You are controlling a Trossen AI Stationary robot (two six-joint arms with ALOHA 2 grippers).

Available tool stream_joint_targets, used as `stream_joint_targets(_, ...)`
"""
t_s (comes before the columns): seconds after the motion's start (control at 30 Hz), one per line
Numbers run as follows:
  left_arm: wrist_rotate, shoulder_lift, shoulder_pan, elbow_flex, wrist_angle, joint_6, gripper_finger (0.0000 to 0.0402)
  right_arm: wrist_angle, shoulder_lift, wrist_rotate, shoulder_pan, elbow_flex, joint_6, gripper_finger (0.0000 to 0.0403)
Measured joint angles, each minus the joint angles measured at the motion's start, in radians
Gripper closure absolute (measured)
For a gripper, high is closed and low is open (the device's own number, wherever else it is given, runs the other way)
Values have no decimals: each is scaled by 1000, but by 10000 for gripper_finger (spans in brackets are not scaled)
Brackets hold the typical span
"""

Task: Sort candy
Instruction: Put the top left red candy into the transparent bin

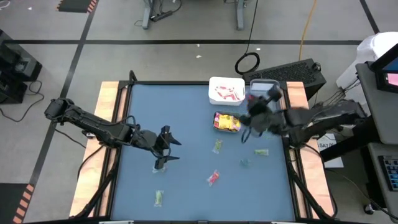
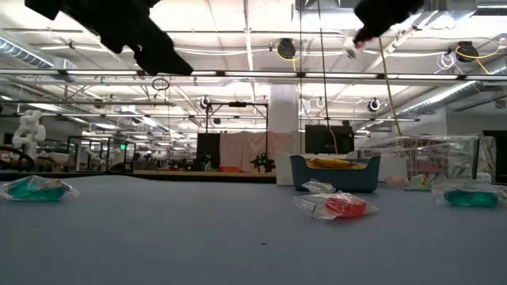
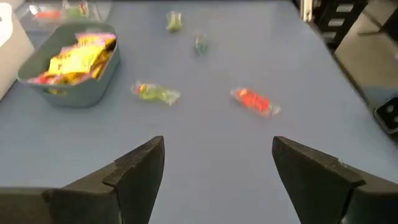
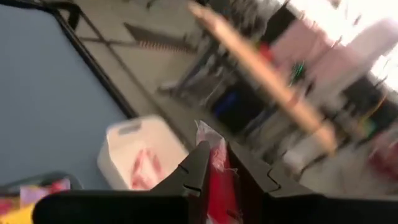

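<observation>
Nearest sweets: a green wrapped sweet lies alone near the front edge of the blue table, and a red wrapped sweet lies a little farther in, toward the middle
Left claw: the left gripper hovers over the left half of the table with its two fingers spread wide and nothing between them; in its wrist view the red sweet and a green sweet lie on the table ahead of it
Middle sweets: a green sweet lies near the table's centre, a small teal one and another green one lie to the right of it, all apart from one another
Teal tub: a teal tub stands beyond the centre, filled with yellow packets with red print
Right claw: the right gripper is raised above the table just right of the teal tub, its fingers closed on a red wrapped sweet that stands up between them
White tub: a white tub stands at the far edge of the table behind the teal tub, with pink and white sticks inside
Clear tub: a clear tub stands just right of the white tub, partly hidden by the right arm; what it holds cannot be made out
Low view: a red sweet lies close in front of the teal tub, with green sweets at far left and far right
</observation>
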Motion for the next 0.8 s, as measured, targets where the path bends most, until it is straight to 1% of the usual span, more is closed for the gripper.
stream_joint_targets(0.07,0,0,0,0,-47,-18,98,-121,-56,-72,-72,0,122,358)
stream_joint_targets(0.17,-2,0,0,0,-150,-69,98,-257,-109,-154,-172,-22,335,358)
stream_joint_targets(0.23,-11,0,0,0,-202,-113,98,-306,-119,-184,-229,-53,413,358)
stream_joint_targets(0.4,-81,0,-18,0,-262,-207,98,-302,-109,-194,-330,-181,484,358)
stream_joint_targets(0.6,-84,0,-67,0,-398,-254,98,-206,-78,-327,-441,-318,526,358)
stream_joint_targets(0.8,-102,0,-115,-1,-465,-319,98,-130,-72,-442,-505,-379,511,357)
